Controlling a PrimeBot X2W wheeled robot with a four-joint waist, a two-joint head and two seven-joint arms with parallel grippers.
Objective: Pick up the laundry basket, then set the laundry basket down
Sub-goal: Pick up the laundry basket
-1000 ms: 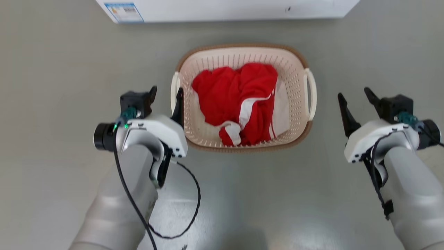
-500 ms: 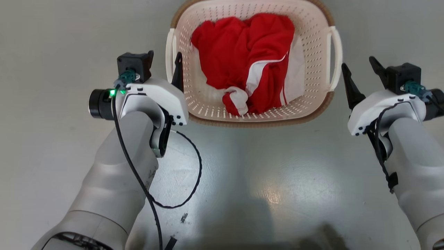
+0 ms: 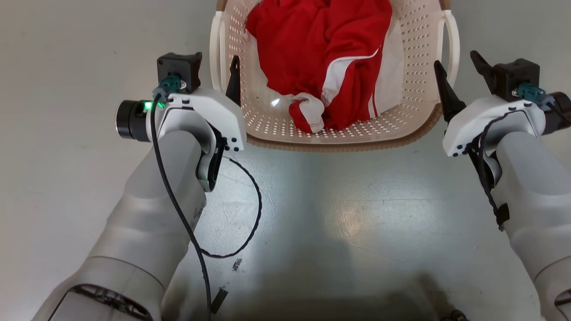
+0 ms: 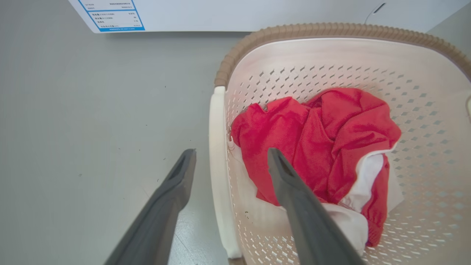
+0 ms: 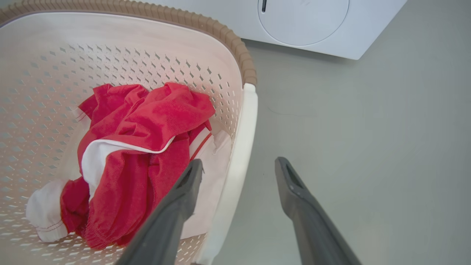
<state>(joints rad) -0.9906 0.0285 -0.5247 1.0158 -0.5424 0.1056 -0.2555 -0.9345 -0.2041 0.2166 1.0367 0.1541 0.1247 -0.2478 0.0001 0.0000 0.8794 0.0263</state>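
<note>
step: grip both handles | laundry basket [image 3: 339, 145] on floor [image 3: 312, 200] before washing machine [image 5: 301, 22] | left gripper [image 4: 231, 154] spread, straddling left handle [image 4: 218, 147] | right gripper [image 5: 239, 162] spread, straddling right handle [image 5: 243, 129] | advice: close the 2 together, lift level

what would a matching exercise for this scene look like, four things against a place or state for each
Things
1. laundry basket
2. red and white garment
3. left gripper
4. washing machine

Places or states
a. open, one finger inside the basket's side and one outside it
b. white, standing on the floor beyond the basket
c. crumpled inside the basket
d. cream and perforated, with a brown rim

Pairs: 1-d, 2-c, 3-a, 4-b
</note>
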